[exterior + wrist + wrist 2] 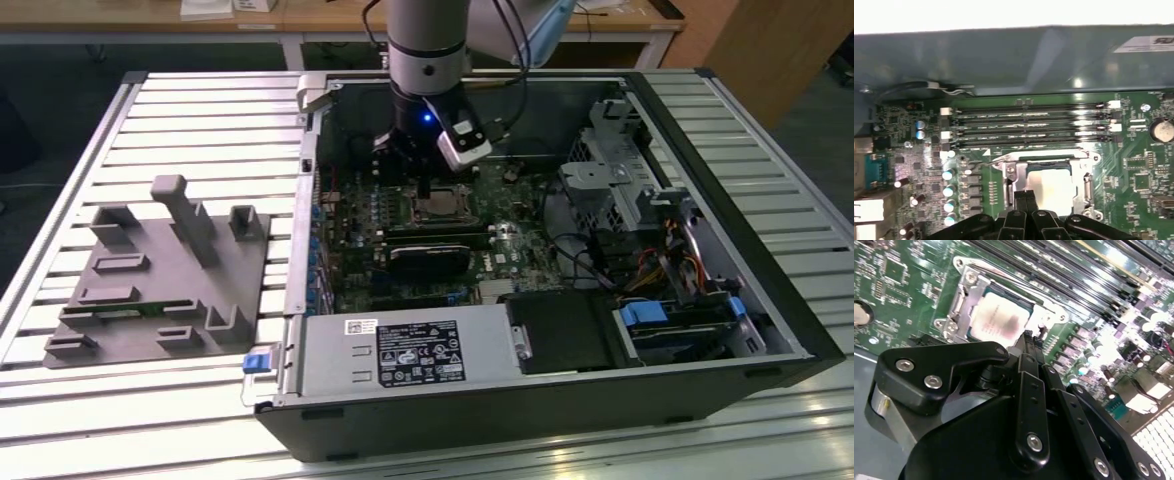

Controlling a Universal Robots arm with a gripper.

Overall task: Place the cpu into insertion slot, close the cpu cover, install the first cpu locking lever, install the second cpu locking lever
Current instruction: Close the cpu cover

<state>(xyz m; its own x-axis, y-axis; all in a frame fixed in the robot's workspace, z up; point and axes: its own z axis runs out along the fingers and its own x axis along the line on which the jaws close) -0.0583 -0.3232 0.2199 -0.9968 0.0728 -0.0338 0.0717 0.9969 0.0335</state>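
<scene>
The cpu [1001,322] lies flat in the insertion slot [1009,172] on the green motherboard, its pale metal top facing up. The silver cpu cover [966,295] lies down around it as a frame, and the chip shows through its window. A thin wire locking lever [999,159] runs along one side of the socket. My gripper [1024,194] hangs just above the socket's edge with its black fingers pressed together and nothing seen between them. In the exterior view the gripper [424,190] stands straight over the cpu [438,207] inside the open computer case.
Long black memory slots [1029,125] run beside the socket. A black card [427,260] sits nearer the front, then the power supply [400,350]. A drive cage [614,190] and cables fill the exterior view's right. A grey fixture [160,270] lies on the slatted table.
</scene>
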